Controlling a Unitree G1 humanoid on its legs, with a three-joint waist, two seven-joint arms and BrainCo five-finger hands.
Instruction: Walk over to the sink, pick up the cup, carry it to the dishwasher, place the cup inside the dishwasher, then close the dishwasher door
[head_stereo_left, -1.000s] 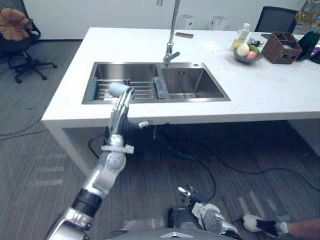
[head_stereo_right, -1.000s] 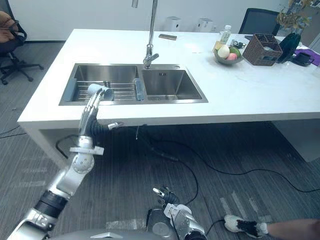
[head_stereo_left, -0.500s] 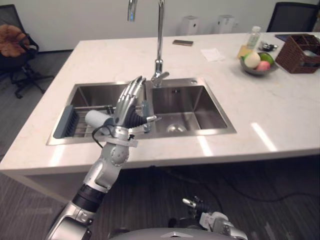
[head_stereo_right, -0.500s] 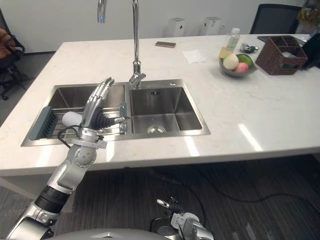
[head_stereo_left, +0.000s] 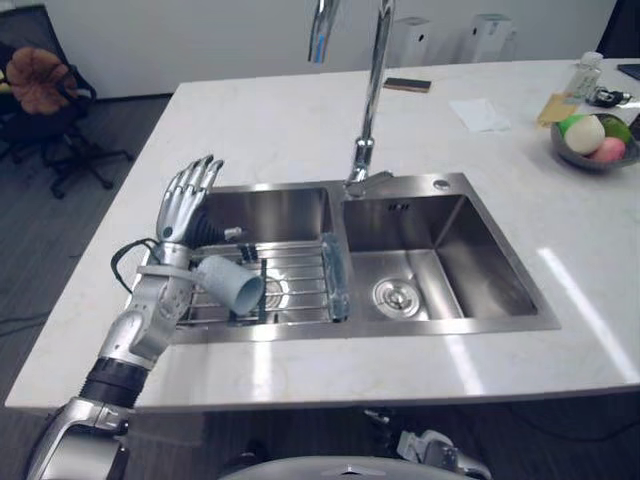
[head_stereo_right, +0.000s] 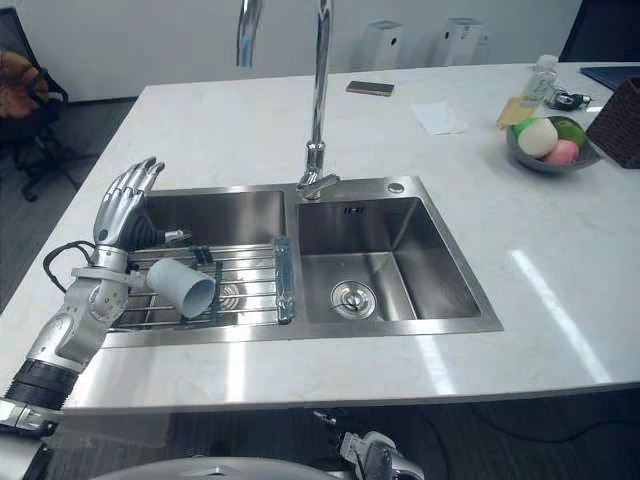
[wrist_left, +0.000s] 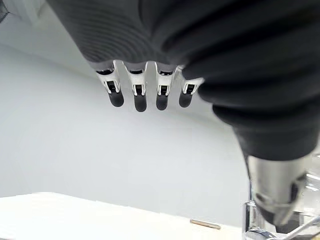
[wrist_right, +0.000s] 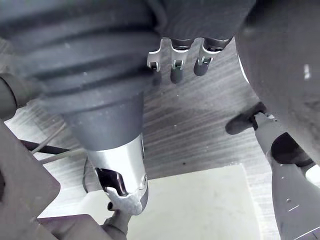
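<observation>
A pale cup (head_stereo_left: 231, 286) lies on its side on the wire rack (head_stereo_left: 300, 285) in the left basin of the steel double sink (head_stereo_left: 340, 335), its mouth toward me. My left hand (head_stereo_left: 186, 198) is raised over the sink's left rim, open, fingers straight and pointing up, holding nothing. The cup lies just right of that wrist, lower than the fingers. In the left wrist view the fingertips (wrist_left: 140, 102) point at a white wall. My right hand (head_stereo_right: 372, 455) hangs low under the counter's front edge, its fingers (wrist_right: 178, 67) relaxed over the floor.
A tall faucet (head_stereo_left: 372, 90) rises behind the divider between the basins. The white counter (head_stereo_left: 270, 120) carries a phone (head_stereo_left: 406, 85), a napkin (head_stereo_left: 478, 113) and a fruit bowl (head_stereo_left: 595, 135) at the far right. An office chair (head_stereo_left: 55, 110) stands far left.
The camera has come closer to the sink and looks down more steeply. My left hand has shifted from in front of the cup to its left, over the sink rim. The cup lies as before.
</observation>
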